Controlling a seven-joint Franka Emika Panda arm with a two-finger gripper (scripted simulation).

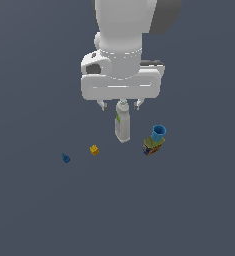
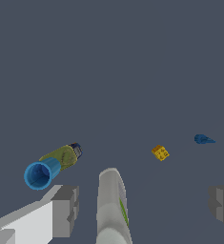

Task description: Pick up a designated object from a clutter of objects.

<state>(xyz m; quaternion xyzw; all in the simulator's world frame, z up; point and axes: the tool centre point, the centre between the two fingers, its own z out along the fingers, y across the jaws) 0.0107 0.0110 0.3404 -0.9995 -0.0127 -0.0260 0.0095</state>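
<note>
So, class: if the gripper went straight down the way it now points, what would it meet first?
Probably the white bottle: the gripper hangs open directly over its cap, fingers either side. Depth is uncertain, and the yellow toy brick lies well off that line.

Only non-task item in sight: the counter (image 1: 34,210), a flat, uniform dark grey-blue surface filling both views. No edges, markings or seams visible on it.

I'm working in a simulated scene, not a real room: a flat, featureless slate-grey floor (image 1: 39,215) with no walls or furniture, flatly rendered small items such as a bottle (image 1: 122,127) and a cup (image 1: 159,132).
</note>
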